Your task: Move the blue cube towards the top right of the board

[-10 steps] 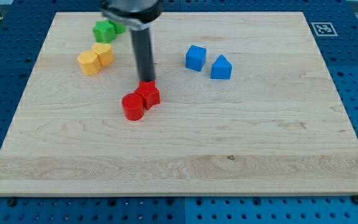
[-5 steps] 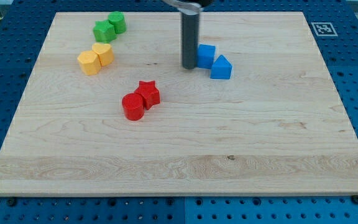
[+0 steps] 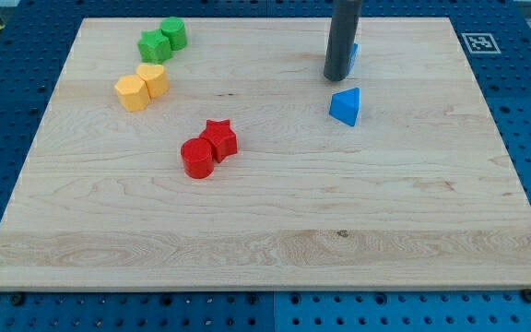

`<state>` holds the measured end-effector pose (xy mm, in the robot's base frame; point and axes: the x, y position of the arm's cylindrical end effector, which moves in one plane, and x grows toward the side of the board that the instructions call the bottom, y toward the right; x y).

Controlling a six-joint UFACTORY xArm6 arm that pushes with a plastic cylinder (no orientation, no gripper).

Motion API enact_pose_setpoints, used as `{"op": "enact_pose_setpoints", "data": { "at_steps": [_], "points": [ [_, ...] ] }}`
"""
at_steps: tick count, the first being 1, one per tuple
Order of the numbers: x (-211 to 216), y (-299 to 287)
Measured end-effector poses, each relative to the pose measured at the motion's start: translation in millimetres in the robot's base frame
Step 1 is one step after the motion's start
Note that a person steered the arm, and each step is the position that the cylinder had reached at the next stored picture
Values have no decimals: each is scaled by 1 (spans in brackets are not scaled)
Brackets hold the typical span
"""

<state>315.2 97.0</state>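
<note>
My dark rod comes down from the view's top, and my tip (image 3: 336, 77) rests on the wooden board (image 3: 265, 212) right of centre near the top. The blue cube (image 3: 352, 57) is almost wholly hidden behind the rod; only a thin blue sliver shows at the rod's right edge, touching it. A blue triangular block (image 3: 345, 106) lies just below and right of my tip, apart from it.
A red star (image 3: 219, 138) and red cylinder (image 3: 196, 158) sit together at centre left. Two yellow blocks (image 3: 142, 87) and two green blocks (image 3: 162, 38) stand at the top left. A marker tag (image 3: 478, 42) is at the board's top right corner.
My tip went from the red star to the blue cube's left side, then pushed the cube up and right. The blue triangular block shifted right and turned.
</note>
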Motion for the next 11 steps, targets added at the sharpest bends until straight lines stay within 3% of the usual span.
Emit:
{"op": "enact_pose_setpoints", "data": {
  "at_steps": [4,8,11],
  "points": [
    [-71,8],
    [-80,107],
    [-63,47]
  ]
}}
